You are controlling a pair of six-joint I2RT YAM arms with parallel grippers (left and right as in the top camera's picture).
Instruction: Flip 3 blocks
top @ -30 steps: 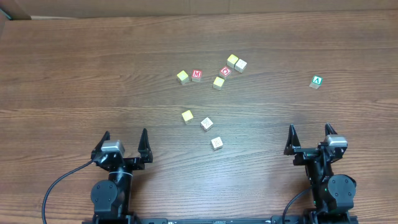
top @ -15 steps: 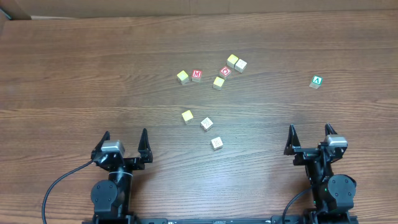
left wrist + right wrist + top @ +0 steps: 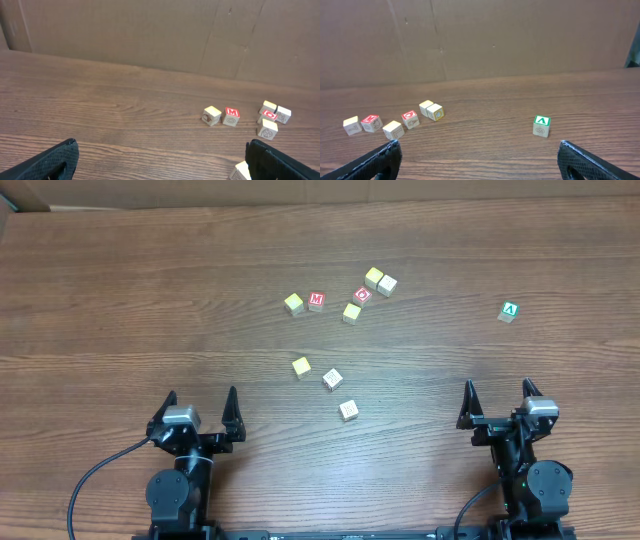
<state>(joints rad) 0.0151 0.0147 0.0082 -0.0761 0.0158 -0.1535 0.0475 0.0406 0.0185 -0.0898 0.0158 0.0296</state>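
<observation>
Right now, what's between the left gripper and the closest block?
Nothing. The overhead view shows only bare table between the left gripper and the closest block.

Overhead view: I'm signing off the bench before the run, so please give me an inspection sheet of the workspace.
Surface: brown wood-grain table, no spills seen.
Job's things: yellow-topped wooden cube, middle cream wooden cube, near cream wooden cube, lying apart, untouched.
Clutter: far cluster of six wooden cubes, two red-lettered; green "A" cube alone.
Grippers: left gripper and right gripper open, empty.
Cables: black cable by left base.
Surroundings: cardboard wall behind.
</observation>
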